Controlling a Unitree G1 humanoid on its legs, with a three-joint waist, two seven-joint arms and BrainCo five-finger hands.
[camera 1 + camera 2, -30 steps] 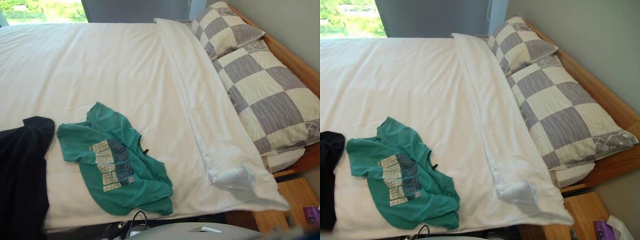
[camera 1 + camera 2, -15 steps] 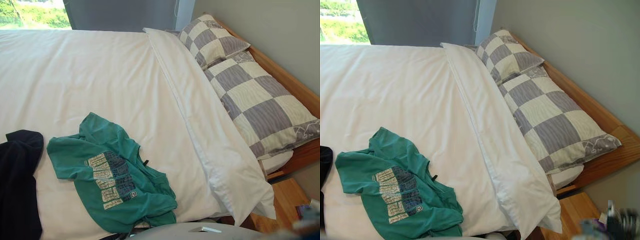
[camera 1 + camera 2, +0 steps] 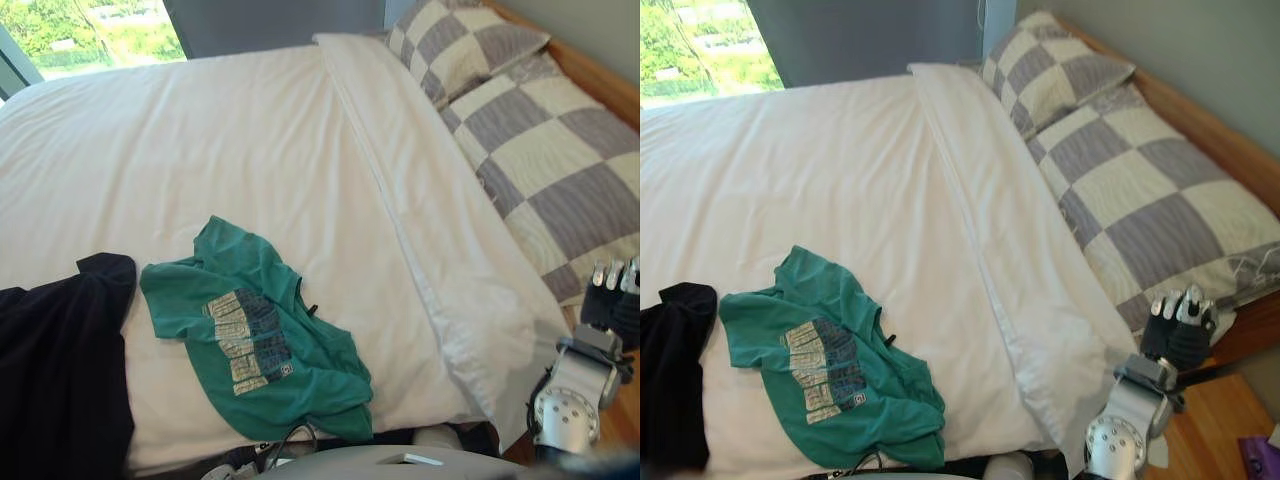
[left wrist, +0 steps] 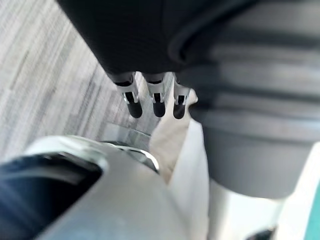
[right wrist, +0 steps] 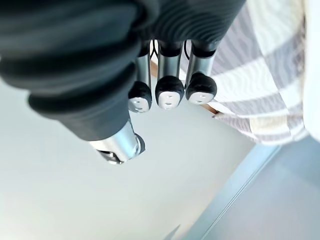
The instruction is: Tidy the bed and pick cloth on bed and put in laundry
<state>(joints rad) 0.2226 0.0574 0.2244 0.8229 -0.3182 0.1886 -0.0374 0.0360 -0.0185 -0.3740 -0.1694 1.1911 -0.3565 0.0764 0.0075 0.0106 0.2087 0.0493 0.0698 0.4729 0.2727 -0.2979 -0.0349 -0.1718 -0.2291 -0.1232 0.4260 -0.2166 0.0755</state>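
A green T-shirt with a printed front lies crumpled on the white duvet near the bed's front edge. To its left a black cloth spreads over the front left corner. My right hand is raised at the bed's front right corner, beside the duvet's folded edge and the near checked pillow. Its fingers are curled and hold nothing. My left hand hangs low by the bed's side, with straight fingers pointing at the grey floor.
A second checked pillow lies at the far right against the wooden bed frame. A wooden nightstand with a purple object stands right of the bed. A window is behind the bed.
The camera has shifted. My right hand has come up into view at the bed's front right corner and its fingers have curled. The clothes lie as before.
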